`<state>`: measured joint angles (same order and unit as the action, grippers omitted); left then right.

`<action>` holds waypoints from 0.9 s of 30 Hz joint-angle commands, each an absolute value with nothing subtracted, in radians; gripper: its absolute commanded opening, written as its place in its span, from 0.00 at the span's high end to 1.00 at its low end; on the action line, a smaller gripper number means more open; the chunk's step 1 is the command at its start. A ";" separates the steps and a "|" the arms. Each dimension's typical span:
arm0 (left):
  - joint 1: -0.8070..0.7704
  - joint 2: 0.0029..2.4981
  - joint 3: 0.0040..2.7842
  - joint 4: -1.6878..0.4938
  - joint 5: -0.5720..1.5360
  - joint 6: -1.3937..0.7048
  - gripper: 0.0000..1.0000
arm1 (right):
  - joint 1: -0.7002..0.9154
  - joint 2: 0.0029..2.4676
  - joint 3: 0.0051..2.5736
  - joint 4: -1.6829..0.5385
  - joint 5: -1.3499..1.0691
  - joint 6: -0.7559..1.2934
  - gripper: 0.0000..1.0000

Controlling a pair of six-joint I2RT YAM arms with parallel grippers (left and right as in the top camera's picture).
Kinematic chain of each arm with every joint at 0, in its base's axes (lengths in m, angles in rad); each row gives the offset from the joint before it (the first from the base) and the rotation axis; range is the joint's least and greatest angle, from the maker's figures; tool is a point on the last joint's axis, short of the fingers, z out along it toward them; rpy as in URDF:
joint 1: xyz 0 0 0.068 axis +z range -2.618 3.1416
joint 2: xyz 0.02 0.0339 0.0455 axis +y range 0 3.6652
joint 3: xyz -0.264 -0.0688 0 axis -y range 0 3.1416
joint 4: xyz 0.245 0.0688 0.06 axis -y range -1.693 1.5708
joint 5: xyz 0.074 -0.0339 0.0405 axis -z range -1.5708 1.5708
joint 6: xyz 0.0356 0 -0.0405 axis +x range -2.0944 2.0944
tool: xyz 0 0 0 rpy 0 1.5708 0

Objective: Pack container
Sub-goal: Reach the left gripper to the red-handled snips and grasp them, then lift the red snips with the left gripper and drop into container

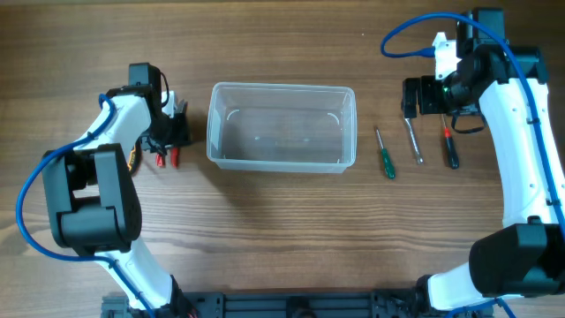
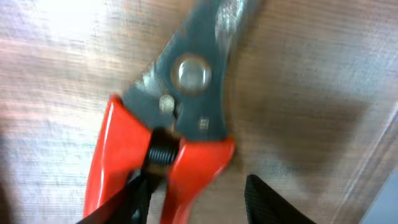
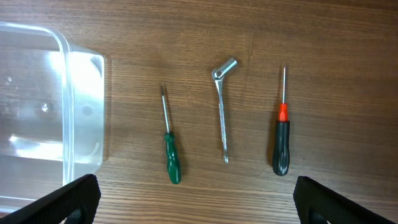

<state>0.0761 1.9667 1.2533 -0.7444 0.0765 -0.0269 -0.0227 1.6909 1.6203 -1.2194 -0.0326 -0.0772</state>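
Observation:
The clear plastic container [image 1: 282, 164] stands empty at the table's middle; its right end shows in the right wrist view [image 3: 68, 112]. Red-handled pliers [image 1: 164, 158] lie left of it. In the left wrist view the pliers [image 2: 189, 68] fill the frame. My left gripper [image 2: 196, 190] is open and low over them, one finger between the two red handles, the other apart to the right. It shows in the overhead view [image 1: 169, 131]. My right gripper [image 3: 199, 199] is wide open and empty, above the tools right of the container [image 1: 415, 97].
Right of the container lie a green screwdriver [image 1: 386, 160] [image 3: 171, 162], a small metal socket wrench [image 1: 413, 141] [image 3: 222, 118] and a black screwdriver with a red collar [image 1: 450, 148] [image 3: 281, 146], side by side on the wooden table.

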 commanded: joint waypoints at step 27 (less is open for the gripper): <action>-0.080 1.481 1.463 -0.729 0.422 0.370 0.96 | -0.028 1.696 1.622 -1.208 -0.026 -0.077 0.00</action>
